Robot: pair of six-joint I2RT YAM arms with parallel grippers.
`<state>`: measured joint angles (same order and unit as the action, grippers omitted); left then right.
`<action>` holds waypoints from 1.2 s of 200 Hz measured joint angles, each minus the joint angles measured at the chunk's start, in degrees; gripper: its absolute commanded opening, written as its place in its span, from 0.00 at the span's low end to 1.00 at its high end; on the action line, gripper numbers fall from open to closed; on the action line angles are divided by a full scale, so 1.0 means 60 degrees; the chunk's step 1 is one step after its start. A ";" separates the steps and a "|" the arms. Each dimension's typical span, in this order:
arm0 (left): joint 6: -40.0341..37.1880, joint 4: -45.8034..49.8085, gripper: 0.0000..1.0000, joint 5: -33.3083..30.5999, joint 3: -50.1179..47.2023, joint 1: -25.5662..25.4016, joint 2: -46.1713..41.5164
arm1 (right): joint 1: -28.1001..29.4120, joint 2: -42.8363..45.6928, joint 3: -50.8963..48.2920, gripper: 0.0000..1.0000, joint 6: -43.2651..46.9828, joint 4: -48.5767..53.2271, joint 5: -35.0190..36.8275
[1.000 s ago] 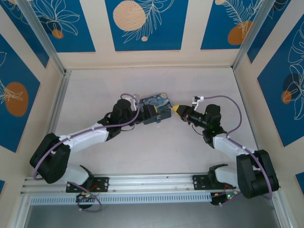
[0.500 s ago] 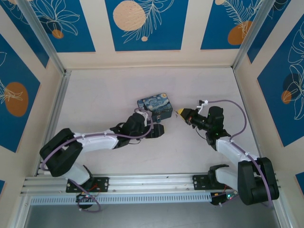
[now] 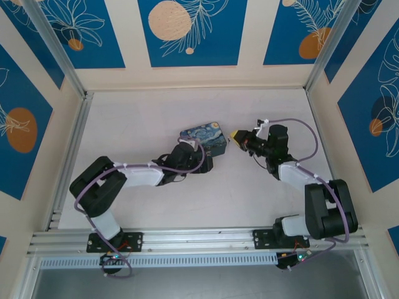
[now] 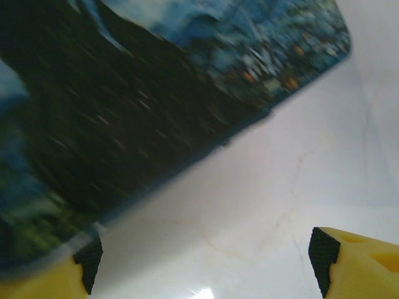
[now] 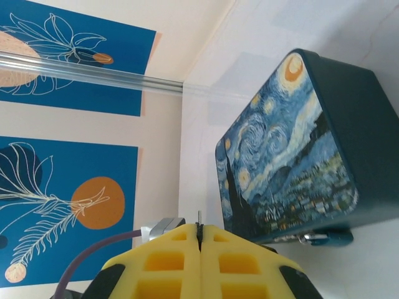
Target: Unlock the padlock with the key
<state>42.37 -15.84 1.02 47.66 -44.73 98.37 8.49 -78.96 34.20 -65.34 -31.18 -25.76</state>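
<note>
Right wrist: key juts lengthwise from right gripper's closed jaws

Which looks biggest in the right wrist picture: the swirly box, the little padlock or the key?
1. swirly box
2. padlock
3. key: just a thin tip pokes from the shut right gripper, so its real size is hidden.

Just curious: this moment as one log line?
left gripper open beside swirl-painted blue box | right gripper shut on thin grey key | teal-blue padlock at box's latch
</note>
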 measured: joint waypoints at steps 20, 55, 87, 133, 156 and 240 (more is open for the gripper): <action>-0.0142 -0.0055 0.87 0.0040 0.0295 0.0441 0.0280 | -0.0007 -0.0871 0.0543 0.00 -0.0098 -0.0364 -0.0087; -0.0423 -0.0382 0.86 0.0255 0.0586 0.0874 0.0470 | 0.0007 -0.2138 0.1126 0.00 -0.0408 -0.1016 -0.0262; -0.0685 -0.0860 0.85 0.0816 0.0415 0.0878 0.0470 | 0.0127 -0.2765 0.1373 0.00 -0.0627 -0.1512 -0.0291; -0.1432 -0.1220 0.83 0.1512 0.0011 0.0863 0.0670 | 0.0302 -0.3238 0.1377 0.00 -0.0933 -0.2007 -0.0288; -0.1923 -0.1362 0.82 0.1621 0.0011 0.0852 0.0922 | 0.0393 -0.3333 0.1384 0.00 -0.0973 -0.2131 -0.0284; -0.3468 -0.1508 0.80 0.0871 0.0430 0.0561 0.1632 | 0.0525 -0.3963 0.1719 0.00 -0.1111 -0.2310 -0.0280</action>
<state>21.56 -24.88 6.24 50.24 -41.36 108.16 11.64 -102.74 44.51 -72.01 -45.04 -27.44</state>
